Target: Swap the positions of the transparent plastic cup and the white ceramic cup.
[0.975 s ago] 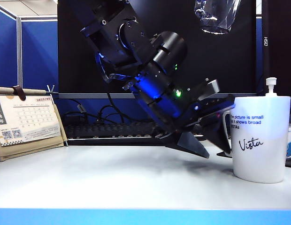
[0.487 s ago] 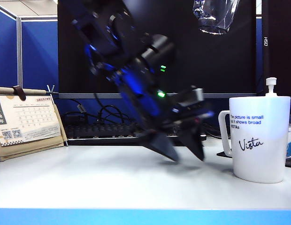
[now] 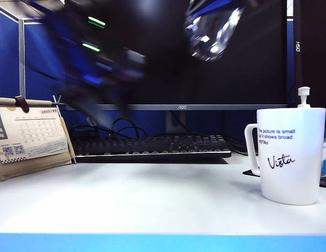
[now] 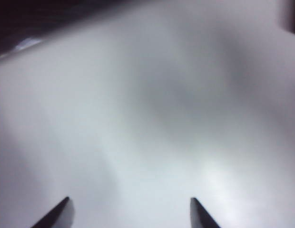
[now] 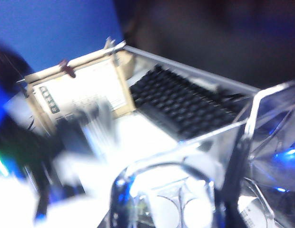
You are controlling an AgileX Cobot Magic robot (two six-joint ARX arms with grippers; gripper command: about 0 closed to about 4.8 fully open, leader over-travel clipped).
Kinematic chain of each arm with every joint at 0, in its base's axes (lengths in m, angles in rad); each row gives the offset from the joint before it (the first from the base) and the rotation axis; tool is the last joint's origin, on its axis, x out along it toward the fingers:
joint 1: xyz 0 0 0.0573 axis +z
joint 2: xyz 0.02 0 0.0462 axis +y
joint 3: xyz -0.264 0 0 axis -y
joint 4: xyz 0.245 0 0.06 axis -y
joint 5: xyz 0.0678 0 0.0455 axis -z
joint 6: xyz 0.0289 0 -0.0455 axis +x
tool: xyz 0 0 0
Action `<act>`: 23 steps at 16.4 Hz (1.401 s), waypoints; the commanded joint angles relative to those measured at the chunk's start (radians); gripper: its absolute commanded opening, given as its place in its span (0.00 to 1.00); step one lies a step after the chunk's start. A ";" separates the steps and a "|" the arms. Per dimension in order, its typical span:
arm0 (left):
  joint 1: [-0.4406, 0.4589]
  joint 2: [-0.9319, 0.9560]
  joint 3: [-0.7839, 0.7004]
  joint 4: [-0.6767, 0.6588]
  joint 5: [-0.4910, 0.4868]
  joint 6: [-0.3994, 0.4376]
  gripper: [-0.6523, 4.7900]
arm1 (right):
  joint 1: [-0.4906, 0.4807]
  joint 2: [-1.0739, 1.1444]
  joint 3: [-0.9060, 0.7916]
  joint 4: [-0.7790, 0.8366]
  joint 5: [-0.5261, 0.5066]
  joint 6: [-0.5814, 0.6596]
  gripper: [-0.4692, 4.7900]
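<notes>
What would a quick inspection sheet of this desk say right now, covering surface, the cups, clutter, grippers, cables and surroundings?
Surface: white table, bare in the middle.
Job's things: white ceramic cup upright at the right; transparent plastic cup held aloft.
Clutter: desk calendar at left, keyboard, pump bottle behind the mug.
Grippers: left gripper open, empty, over the table; right gripper shut on the plastic cup.
Cables: dark tangle behind the keyboard.
Surroundings: monitor, blue partition.
</notes>
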State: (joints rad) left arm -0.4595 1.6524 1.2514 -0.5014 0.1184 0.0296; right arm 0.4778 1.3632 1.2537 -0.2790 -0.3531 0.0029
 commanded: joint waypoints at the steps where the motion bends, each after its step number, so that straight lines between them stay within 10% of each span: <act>1: 0.114 -0.141 -0.089 -0.007 -0.007 -0.003 0.71 | 0.072 0.048 0.009 0.054 -0.007 0.002 0.08; 10: 0.429 -0.686 -0.263 -0.082 0.045 0.054 0.71 | 0.317 0.294 0.009 0.150 0.010 0.027 0.08; 23: 0.456 -0.829 -0.267 -0.226 0.069 0.065 0.71 | 0.354 0.515 0.010 0.346 -0.173 0.152 0.08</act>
State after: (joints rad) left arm -0.0040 0.8253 0.9836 -0.7231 0.1833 0.0971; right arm 0.8307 1.8774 1.2537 0.0036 -0.5026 0.1223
